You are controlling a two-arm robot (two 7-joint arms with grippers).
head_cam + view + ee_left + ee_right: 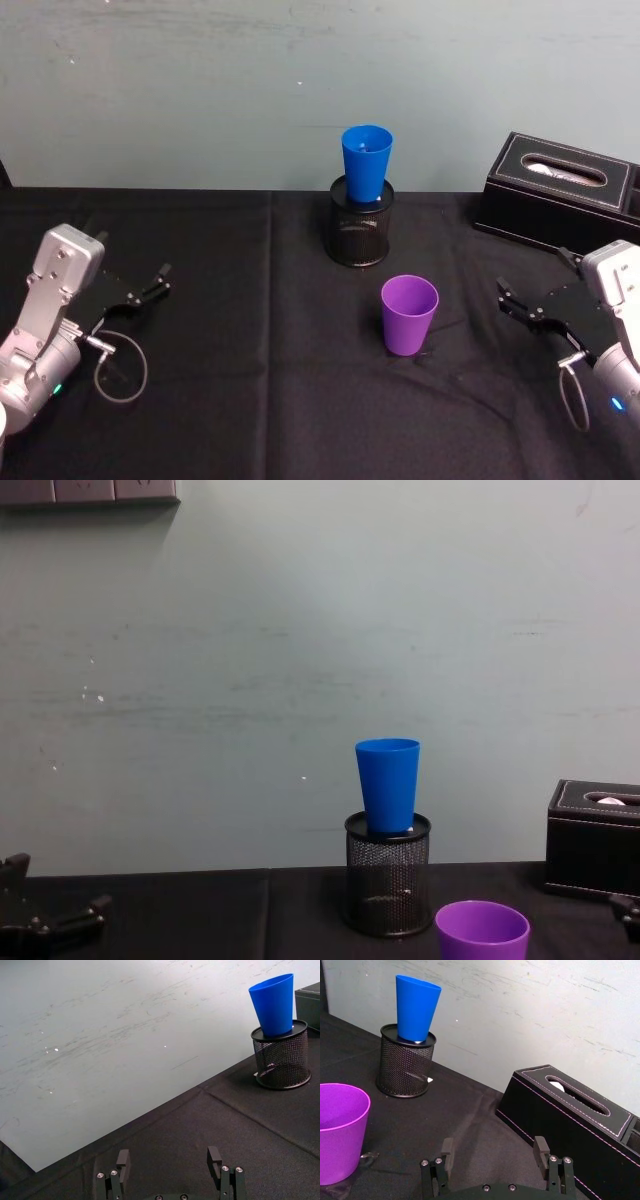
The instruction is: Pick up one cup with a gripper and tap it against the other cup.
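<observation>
Two cups, two grippers, both empty.
Left gripper (156, 282) and right gripper (508, 300) spread wide; purple cup (409, 315) stands nearer the right one, blue cup (366, 160) on one holder (361, 238) beyond.

Black-clothed table (200, 400) with 4 things: purple cup (409, 314), blue cup, mesh pen holder (361, 235), tissue box (555, 195).

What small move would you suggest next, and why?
Probably ease the right gripper toward the purple cup: it is open, the cup stands upright and untouched nearby, and the blue cup sits on the mesh holder. The left gripper is parked farther off.
</observation>
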